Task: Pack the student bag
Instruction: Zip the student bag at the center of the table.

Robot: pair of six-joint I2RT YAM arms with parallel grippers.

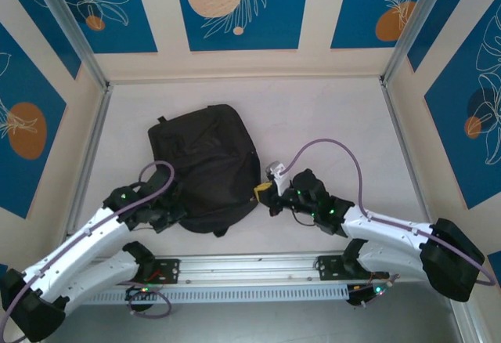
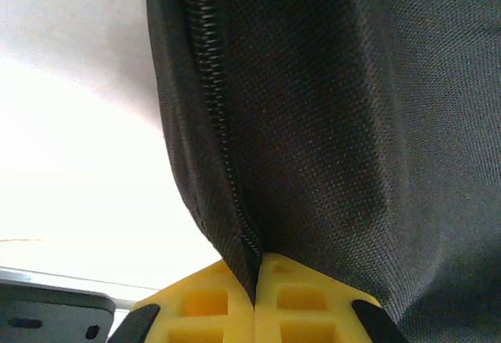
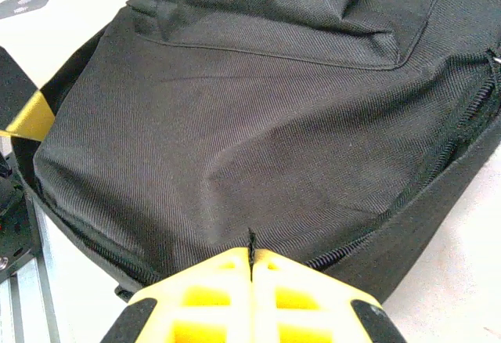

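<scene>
The student bag (image 1: 207, 167), a large black fabric backpack, lies flat left of the middle of the white table. My left gripper (image 1: 174, 211) is at the bag's near left corner. Its yellow fingers (image 2: 203, 304) are shut on the bag's edge (image 2: 352, 124), right at the zipper seam (image 2: 215, 124). My right gripper (image 1: 262, 192) is at the bag's right side. In the right wrist view this gripper (image 3: 251, 261) is shut on a thin black tab at the zipper line (image 3: 344, 253) of the bag (image 3: 258, 124). The front pocket (image 3: 274, 14) faces up.
An aluminium rail (image 1: 250, 268) runs along the near edge by the arm bases. Patterned walls and metal posts (image 1: 407, 26) enclose the table on three sides. White tabletop (image 1: 337, 124) spreads beyond and to the right of the bag.
</scene>
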